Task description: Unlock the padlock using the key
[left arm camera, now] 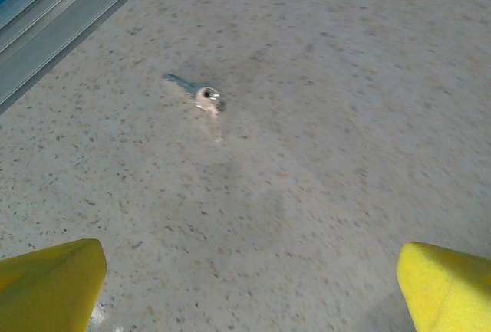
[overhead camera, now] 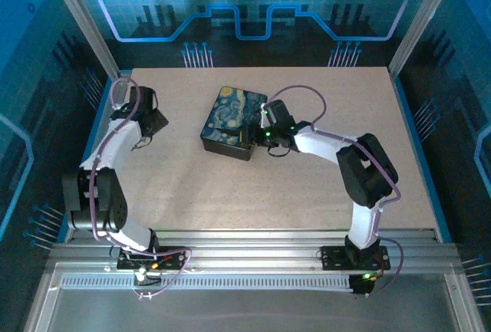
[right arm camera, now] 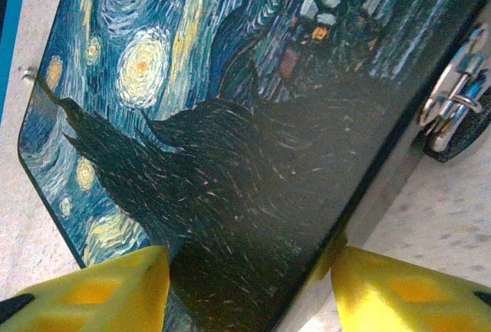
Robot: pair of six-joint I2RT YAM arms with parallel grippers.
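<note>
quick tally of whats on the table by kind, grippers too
key: 1
padlock: 1
painted box: 1
grippers: 2, the left gripper and the right gripper
total: 5

Surface (left arm camera: 345,117): matt, pale grey-beige with fine dark speckles, a stone-like laminate look, faintly grainy.
Key (left arm camera: 203,96): pale silvery metal, with a bright glint on its round head and a duller blade.
Box lid (right arm camera: 230,140): smooth, glossy painted print crossed by many fine pale brush strokes.
Box wall (right arm camera: 380,194): dark and smooth, with a duller sheen than the lid.
Padlock (right arm camera: 453,106): polished silvery metal loop, mirror-bright; the dark body is too blurred to judge.
Rail (left arm camera: 69,18): grey metal, satin finish, ridged lengthwise.
Left hand (left arm camera: 252,286) fingers (left arm camera: 51,284): yellow, matt, smooth, plastic-looking.
Right hand (right arm camera: 249,271) fingers (right arm camera: 399,294): the same matt yellow, with moulded recesses.
</note>
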